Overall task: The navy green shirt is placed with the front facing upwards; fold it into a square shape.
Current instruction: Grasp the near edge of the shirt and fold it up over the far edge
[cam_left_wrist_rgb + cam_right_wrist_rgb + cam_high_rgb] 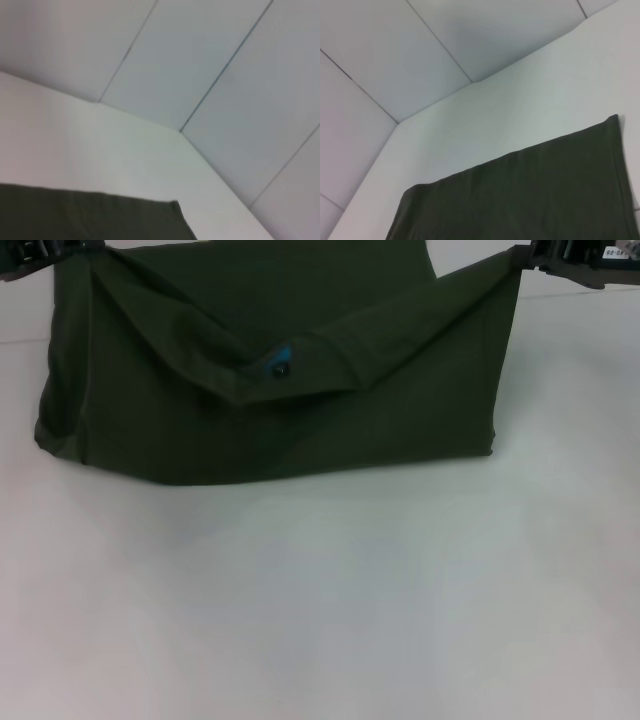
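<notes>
Soft, limp cotton, the navy green shirt (270, 410) sags between the left gripper (40, 255) and right gripper (570, 260) pinching its raised corners, so you grip corners or hems.

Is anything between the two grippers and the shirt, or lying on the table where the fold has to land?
Nothing visible. The left gripper and right gripper sit at the raised top corners of the navy green shirt, and the white table in front shows no other object.

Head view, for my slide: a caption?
Both grippers, left and right, lift the dark olive-green cotton shirt over a white table.
</notes>
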`<state>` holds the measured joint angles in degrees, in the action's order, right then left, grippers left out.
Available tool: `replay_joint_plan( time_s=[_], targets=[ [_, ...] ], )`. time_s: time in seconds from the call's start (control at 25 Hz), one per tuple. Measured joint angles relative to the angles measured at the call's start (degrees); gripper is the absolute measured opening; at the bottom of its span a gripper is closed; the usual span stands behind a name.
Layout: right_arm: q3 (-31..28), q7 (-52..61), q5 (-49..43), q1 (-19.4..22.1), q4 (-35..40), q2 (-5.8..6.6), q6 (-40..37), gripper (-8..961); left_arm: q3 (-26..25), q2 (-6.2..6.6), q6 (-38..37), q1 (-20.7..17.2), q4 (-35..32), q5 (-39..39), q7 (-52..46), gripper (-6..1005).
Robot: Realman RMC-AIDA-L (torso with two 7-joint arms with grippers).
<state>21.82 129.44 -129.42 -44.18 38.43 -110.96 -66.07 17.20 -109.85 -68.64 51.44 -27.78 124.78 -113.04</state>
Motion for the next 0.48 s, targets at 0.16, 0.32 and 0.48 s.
replay_joint_plan(
  time_s=[0.16, 0.32, 0.48],
  targets=[
    [2.0, -0.7, 1.5, -0.1, -0.7, -0.6, 2.9, 29, 0.1, -1.04, 1.7, -0.3, 0.0, -2.0, 1.6, 25],
    [4.1, -1.5, 3.0, -0.1, -1.5, -1.1, 5.3, 29, 0.0, -2.16, 3.4, -0.7, 0.0, -2.5, 2.6, 31],
    [4.9, -2.6, 4.0, -0.1, -2.7, -1.68, 6.9, 29, 0.1, -3.35, 5.1, -1.7, 0.0, -4.7, 4.6, 39]
  ],
)
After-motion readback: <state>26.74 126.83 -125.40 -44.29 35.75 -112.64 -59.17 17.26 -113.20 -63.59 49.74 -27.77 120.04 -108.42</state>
